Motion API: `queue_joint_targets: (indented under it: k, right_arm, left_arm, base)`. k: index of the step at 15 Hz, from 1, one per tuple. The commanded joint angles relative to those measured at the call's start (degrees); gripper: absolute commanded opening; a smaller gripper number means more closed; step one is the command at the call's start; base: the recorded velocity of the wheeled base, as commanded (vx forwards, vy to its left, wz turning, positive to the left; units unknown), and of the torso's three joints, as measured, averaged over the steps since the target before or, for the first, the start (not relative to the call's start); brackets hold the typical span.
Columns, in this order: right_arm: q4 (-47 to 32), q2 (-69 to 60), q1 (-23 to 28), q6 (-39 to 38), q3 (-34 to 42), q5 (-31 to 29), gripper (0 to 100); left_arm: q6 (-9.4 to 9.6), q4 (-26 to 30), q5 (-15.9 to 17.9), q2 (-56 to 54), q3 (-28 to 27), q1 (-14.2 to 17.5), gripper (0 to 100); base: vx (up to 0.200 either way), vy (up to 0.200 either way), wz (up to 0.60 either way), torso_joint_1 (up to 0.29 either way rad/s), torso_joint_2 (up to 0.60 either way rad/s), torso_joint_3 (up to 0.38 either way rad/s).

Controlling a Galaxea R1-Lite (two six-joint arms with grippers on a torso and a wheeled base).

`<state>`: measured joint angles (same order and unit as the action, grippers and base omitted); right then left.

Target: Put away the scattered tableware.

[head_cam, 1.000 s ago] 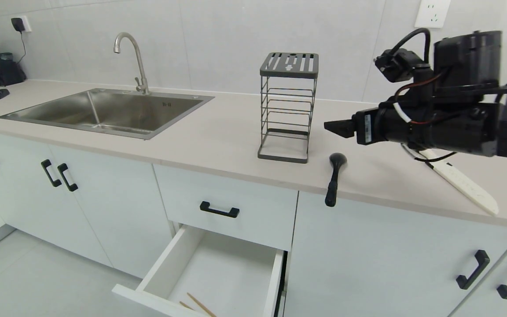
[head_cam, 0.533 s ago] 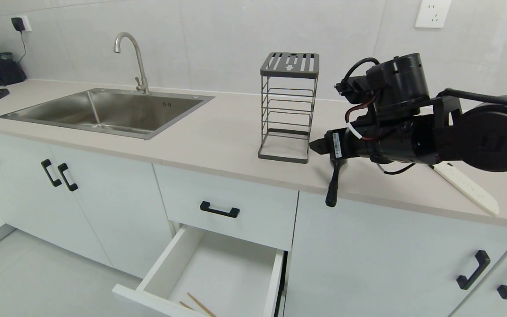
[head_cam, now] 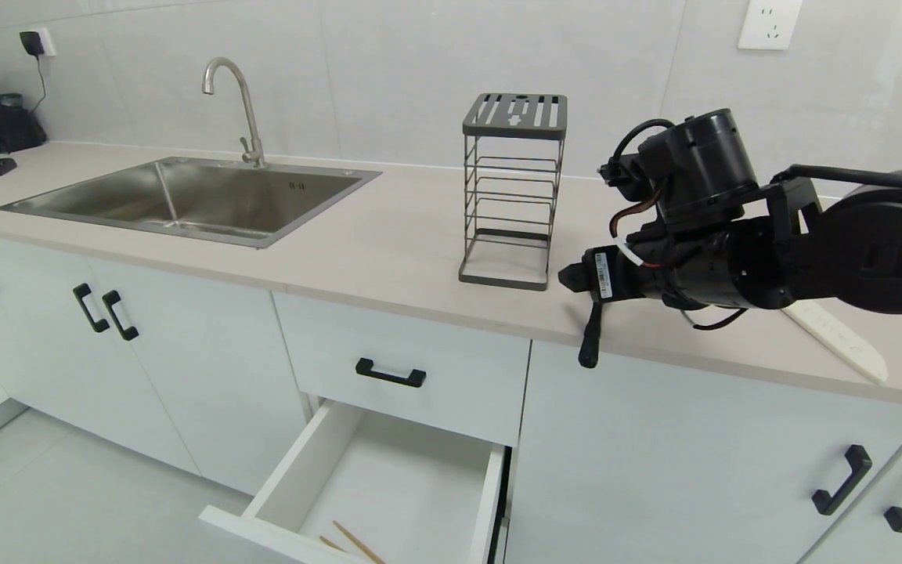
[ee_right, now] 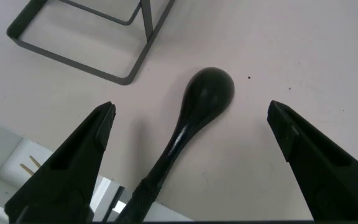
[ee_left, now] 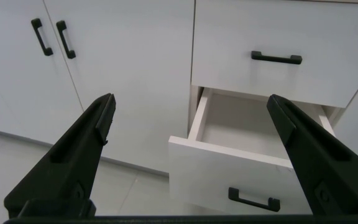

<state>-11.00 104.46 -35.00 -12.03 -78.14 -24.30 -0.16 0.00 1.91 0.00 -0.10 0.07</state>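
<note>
Right gripper point(ee_right: 190, 109) hovers over the spoon point(ee_right: 210, 90), fingers spread either side of its neck — likely lined up to pinch it. Spoon lies on the surface point(head_cam: 388, 243) beside the rack point(head_cam: 512, 188), handle overhanging the edge; left gripper point(ee_left: 190, 102), fingers also spread, faces the open drawer point(ee_left: 253, 134)

One black spoon point(head_cam: 592, 337), one white knife point(head_cam: 838, 342), one wire rack point(head_cam: 512, 188), one open drawer point(head_cam: 286, 462), two chopsticks point(head_cam: 357, 542)

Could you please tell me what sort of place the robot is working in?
Most likely a household kitchen: a stainless steel sink with a faucet set into a countertop, white cabinets with an open drawer below, and a black spoon lying on top.
</note>
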Motion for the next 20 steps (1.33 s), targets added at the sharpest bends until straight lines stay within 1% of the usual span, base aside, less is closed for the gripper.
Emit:
queue_joint_targets:
  k: [1, 4, 9, 15, 16, 20]
  right_arm:
    - [-0.08, 0.66, -0.07, -0.10, 0.09, 0.04, 100]
    - [0.01, 2.94, -0.86, -2.56, 0.18, 0.04, 100]
    - [0.10, 5.31, -1.04, -2.82, 0.01, 0.04, 100]
    - [0.19, 5.93, 0.11, -4.32, -0.26, 0.04, 100]
    - [0.27, 5.93, 0.37, -4.58, -0.26, 0.04, 0]
    - [0.27, 6.63, 1.95, -4.75, -0.34, -0.05, 0]
  left_arm:
    - [-0.02, 0.00, -0.07, 0.09, 0.01, 0.01, 100]
    - [-0.02, 0.00, 0.02, 0.09, 0.01, 0.01, 100]
    - [-0.02, 0.00, -0.07, 0.09, 0.01, 0.01, 100]
    - [-0.02, 0.00, 0.02, 0.09, 0.01, 0.01, 100]
    - [-0.02, 0.00, 0.02, 0.09, 0.01, 0.01, 100]
    - [-0.02, 0.00, 0.02, 0.09, 0.01, 0.01, 100]
  base:
    - [0.000, 0.000, 0.00, 0.000, 0.00, 0.000]
    - [0.000, 0.000, 0.00, 0.000, 0.00, 0.000]
    - [0.000, 0.000, 0.00, 0.000, 0.00, 0.000]
    - [0.000, 0.000, 0.00, 0.000, 0.00, 0.000]
    - [0.000, 0.000, 0.00, 0.000, 0.00, 0.000]
    - [0.000, 0.000, 0.00, 0.000, 0.00, 0.000]
